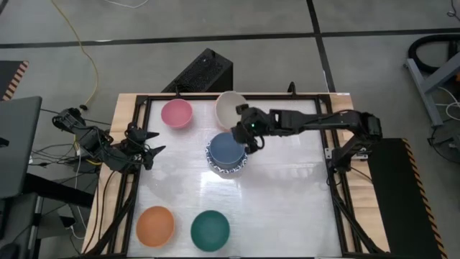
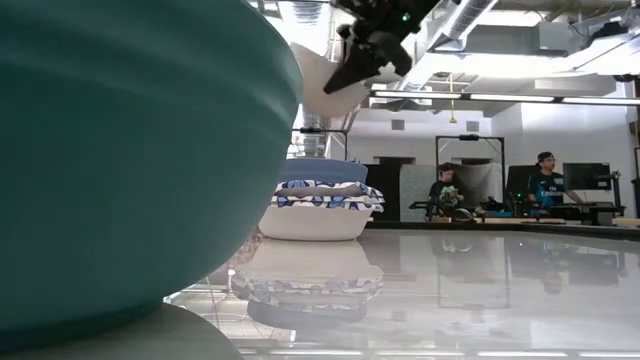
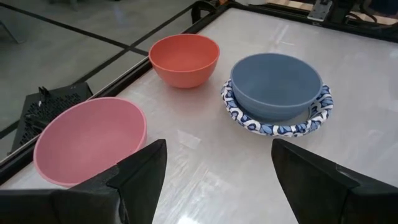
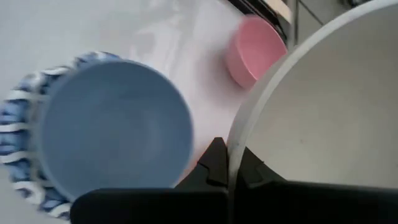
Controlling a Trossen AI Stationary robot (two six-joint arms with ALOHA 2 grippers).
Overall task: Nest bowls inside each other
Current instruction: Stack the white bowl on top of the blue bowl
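My right gripper is shut on a cream bowl and holds it in the air near the table's far edge, just beyond a dark blue bowl. The blue bowl sits nested in white bowls with blue-patterned rims. A pink bowl stands on its base at the far left. Beside it stands a red bowl, which the cream bowl hides in the high view. Orange and dark green bowls stand near the front edge. My left gripper waits open at the table's left edge. My right gripper pinches the cream bowl's rim, one finger inside the bowl and one outside. The fingers come from the table's right side, slanting down. The bowl is lifted clear of the table and tilted.
A black box sits on the floor beyond the far edge. A dark frame runs round the table top. Bare table lies to the right of the nested bowls. People sit at desks far behind the table.
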